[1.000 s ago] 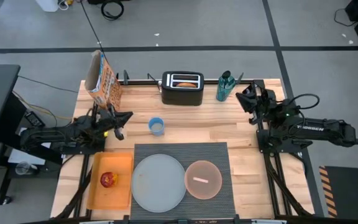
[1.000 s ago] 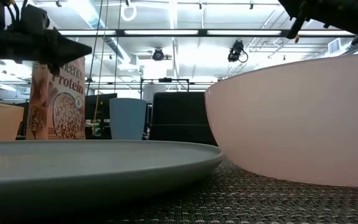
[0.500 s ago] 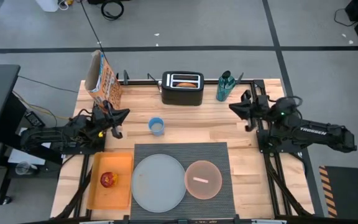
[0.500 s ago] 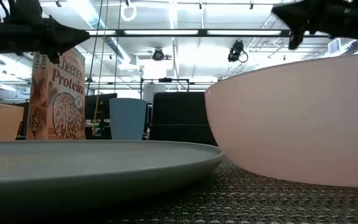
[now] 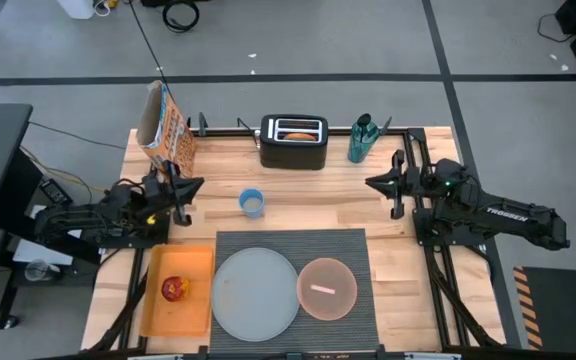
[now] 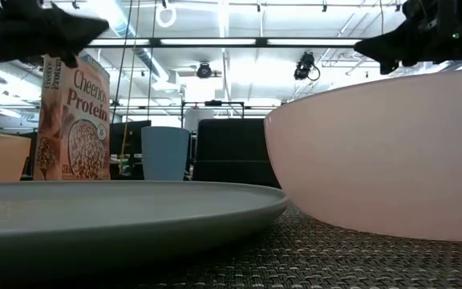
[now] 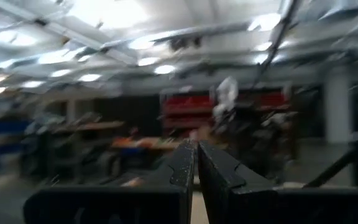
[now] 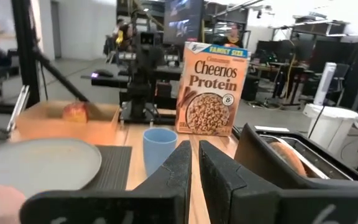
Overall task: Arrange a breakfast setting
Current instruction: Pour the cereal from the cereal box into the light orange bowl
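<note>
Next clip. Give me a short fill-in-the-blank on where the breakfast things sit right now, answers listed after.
1. The pink bowl sits on the ___, right of the grey plate.
2. The red apple lies in the orange ___.
3. The bagel half sits in the black ___.
4. The blue cup stands on bare ___.

Missing words: placemat; tray; toaster; wood

Dark grey woven placemat (image 5: pixel 290 240), pale grey plate (image 5: pixel 255 293), pink bowl (image 5: pixel 327 288), orange cereal box (image 5: pixel 167 128), blue cup (image 5: pixel 253 203), an apparently red apple (image 5: pixel 174 289).
</note>
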Controlling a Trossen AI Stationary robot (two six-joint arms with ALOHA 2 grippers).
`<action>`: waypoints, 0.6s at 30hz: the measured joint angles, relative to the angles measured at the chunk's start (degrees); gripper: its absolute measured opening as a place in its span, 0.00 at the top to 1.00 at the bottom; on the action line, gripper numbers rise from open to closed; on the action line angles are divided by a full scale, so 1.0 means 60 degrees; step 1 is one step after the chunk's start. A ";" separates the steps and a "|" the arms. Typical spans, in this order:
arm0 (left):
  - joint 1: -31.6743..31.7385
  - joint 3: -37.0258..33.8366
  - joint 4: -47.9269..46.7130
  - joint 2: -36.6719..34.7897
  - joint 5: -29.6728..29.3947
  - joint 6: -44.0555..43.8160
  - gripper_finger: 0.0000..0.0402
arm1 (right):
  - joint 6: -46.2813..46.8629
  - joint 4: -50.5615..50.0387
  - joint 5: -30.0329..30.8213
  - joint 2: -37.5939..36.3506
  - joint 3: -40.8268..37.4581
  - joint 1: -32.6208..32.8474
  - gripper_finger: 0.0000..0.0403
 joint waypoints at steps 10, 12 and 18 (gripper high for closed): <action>-0.0003 0.1307 -0.1765 0.0115 0.1540 -0.1281 0.93 | -0.0143 0.0084 -0.0019 0.0007 0.0000 0.0000 0.90; -0.0007 0.1993 -0.2822 0.0345 0.0475 -0.1056 0.94 | -0.0141 0.0086 -0.0019 0.0007 0.0000 0.0000 0.90; -0.0551 0.3780 -0.4396 0.1342 -0.0560 -0.1054 0.96 | -0.0130 0.0124 -0.0020 0.0007 0.0000 0.0000 0.90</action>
